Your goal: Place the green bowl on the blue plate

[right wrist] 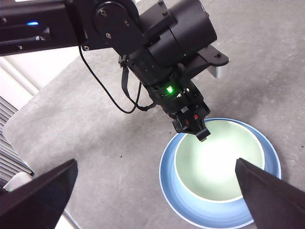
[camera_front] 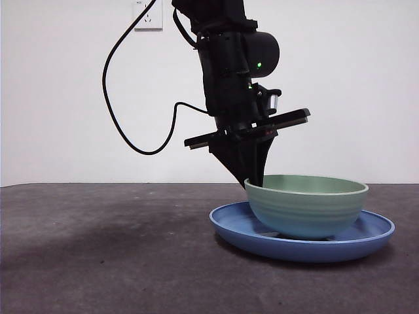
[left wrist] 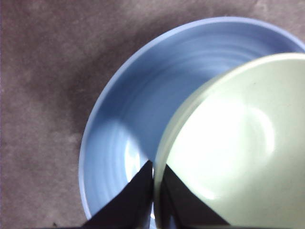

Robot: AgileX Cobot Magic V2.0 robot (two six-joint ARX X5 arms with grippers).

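One arm fills the upper middle of the front view, black and bulky, reaching down to the bowl [camera_front: 308,206] at lower right. The left gripper [camera_front: 256,175] meets the bowl's rim on its left side. The bowl sits inside the plate [camera_front: 229,226], which lies on the dark table [camera_front: 98,248]. A black cable [camera_front: 124,98] loops down the white wall at upper left, below a wall socket [camera_front: 147,14].

From the left wrist, the bowl [left wrist: 238,143] fills the right of the frame, and the plate [left wrist: 133,119] curves around it on the left. The left gripper [left wrist: 153,191] rises at the bottom centre, its two jaws closed on the bowl's rim, one outside the wall and one inside.

From the right wrist, the other arm crosses the top of the frame, and its gripper [right wrist: 199,132] pinches the bowl's far rim. The bowl [right wrist: 214,167] rests in the plate [right wrist: 167,181] at lower right, on the grey table [right wrist: 95,143]. The right gripper [right wrist: 157,195] hangs high above the table with its jaws spread wide at the two bottom corners, holding nothing.
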